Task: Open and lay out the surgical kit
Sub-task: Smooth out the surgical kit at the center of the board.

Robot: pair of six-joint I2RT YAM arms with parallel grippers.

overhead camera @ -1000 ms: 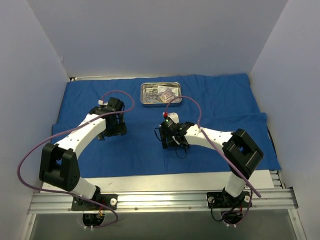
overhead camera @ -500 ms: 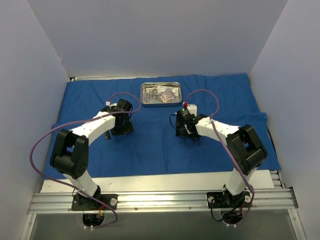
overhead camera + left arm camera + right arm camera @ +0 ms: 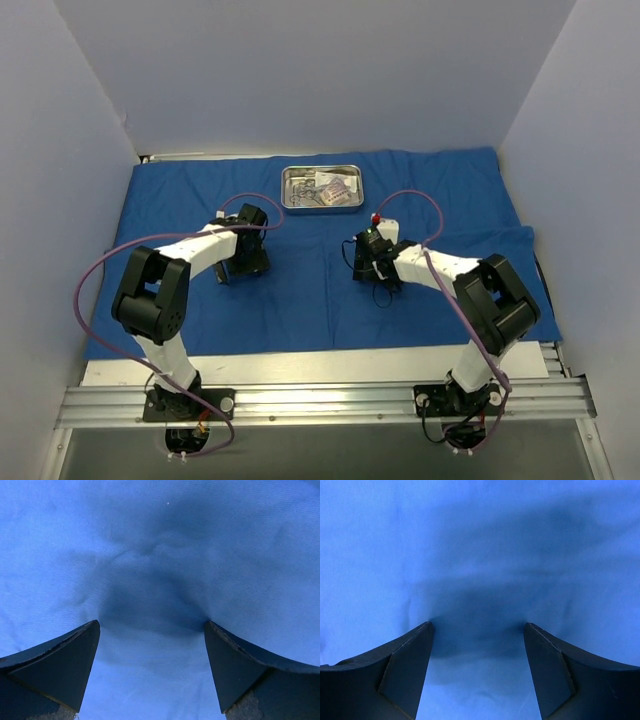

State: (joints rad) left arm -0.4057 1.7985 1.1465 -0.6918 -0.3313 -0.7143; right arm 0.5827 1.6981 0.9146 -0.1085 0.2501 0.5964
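Observation:
The large blue cloth wrap [image 3: 330, 290] lies spread open over the table. The small steel tray [image 3: 290, 190] stands on it at the back centre, with silver instruments and clear packets [image 3: 335, 188] inside. My left gripper [image 3: 240, 262] points down at the cloth, left of centre. In the left wrist view it [image 3: 152, 630] is open, its fingertips [image 3: 82, 645] touching the cloth [image 3: 160, 545]. My right gripper [image 3: 377, 266] points down right of centre. In the right wrist view it [image 3: 477, 630] is open and empty on the cloth [image 3: 470, 540]. The tweezers cannot be told apart.
White walls stand close on the left, back and right. The cloth's right part has a fold [image 3: 510, 240] near the right wall. A bare strip of table [image 3: 320, 362] and the metal rail [image 3: 320, 400] lie at the near edge.
Both arms have folded in and shifted. The left gripper moved right and slightly down toward the centre; the right gripper moved right and up, then settled lower on the cloth. The tray has not moved.

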